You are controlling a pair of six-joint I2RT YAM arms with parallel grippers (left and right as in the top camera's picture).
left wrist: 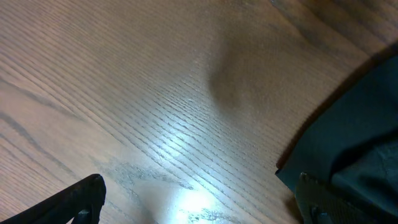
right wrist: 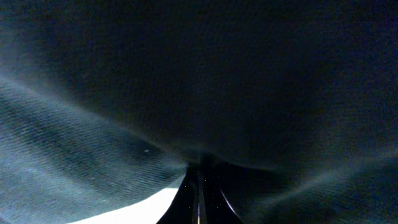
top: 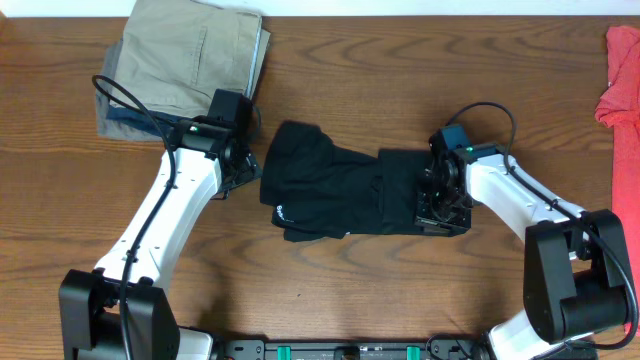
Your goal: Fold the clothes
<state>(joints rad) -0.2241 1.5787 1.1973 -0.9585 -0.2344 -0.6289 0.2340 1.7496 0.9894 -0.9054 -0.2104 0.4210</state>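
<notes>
On the table (top: 360, 290), dead centre, lies the black shirt (top: 330, 190); right gripper (top: 432, 197) pinches its 3 o'clock edge, left gripper (top: 245, 172) spread at 9 o'clock. Lift slowly, carry the edge toward 9 o'clock

Left gripper (left wrist: 199, 205) spread wide over wood table (left wrist: 155, 93); black shirt (left wrist: 354, 130) edge at right.

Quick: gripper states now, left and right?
Left gripper: open, holding nothing.
Right gripper: shut on the black shirt.
</notes>
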